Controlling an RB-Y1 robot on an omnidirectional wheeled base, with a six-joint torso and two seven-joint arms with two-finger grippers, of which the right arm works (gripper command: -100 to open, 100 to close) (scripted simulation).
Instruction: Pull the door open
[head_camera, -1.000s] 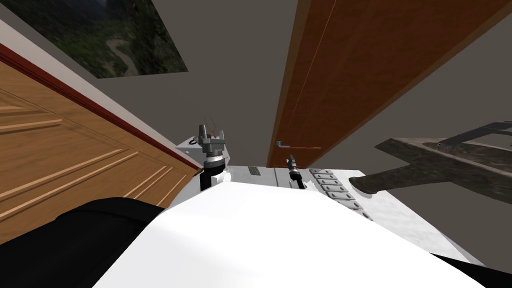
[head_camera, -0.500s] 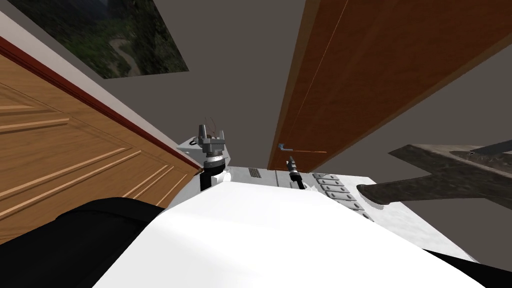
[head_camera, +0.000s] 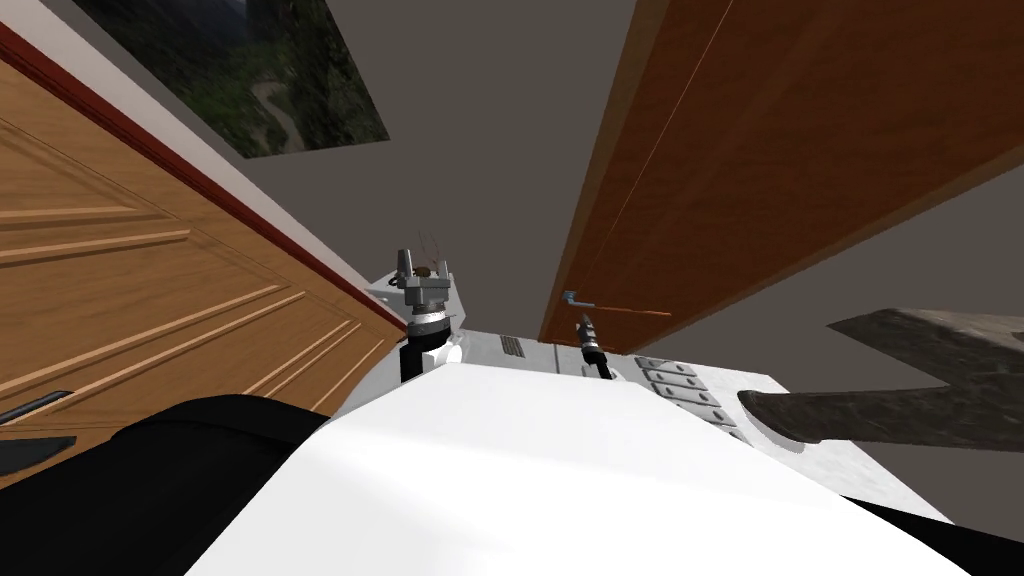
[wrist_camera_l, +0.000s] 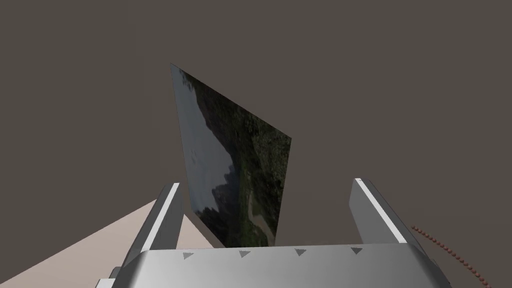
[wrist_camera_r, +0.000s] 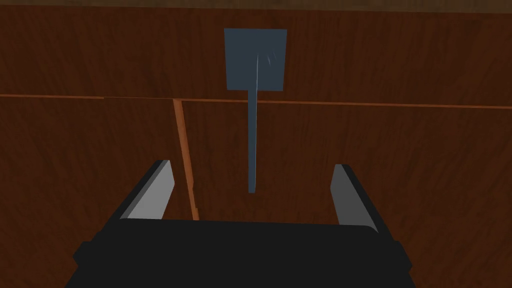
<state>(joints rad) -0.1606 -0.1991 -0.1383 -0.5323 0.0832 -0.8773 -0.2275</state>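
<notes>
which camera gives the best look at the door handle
The right wrist view: the door handle sits central, plate and lever clear against the brown door, ahead of the right gripper. The head view shows it as a tiny bluish bar. The left wrist view faces away.

Door (head_camera: 780, 150), upper part beyond the edge

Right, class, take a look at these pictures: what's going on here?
A two-armed robot stands close to a dark brown door. Its right gripper points at the door's blue-grey lever handle. The jaws are open with the lever lined up between them but not clamped, so the pull has not yet begun. The left gripper is raised off to the left, jaws open, holding nothing.
</notes>
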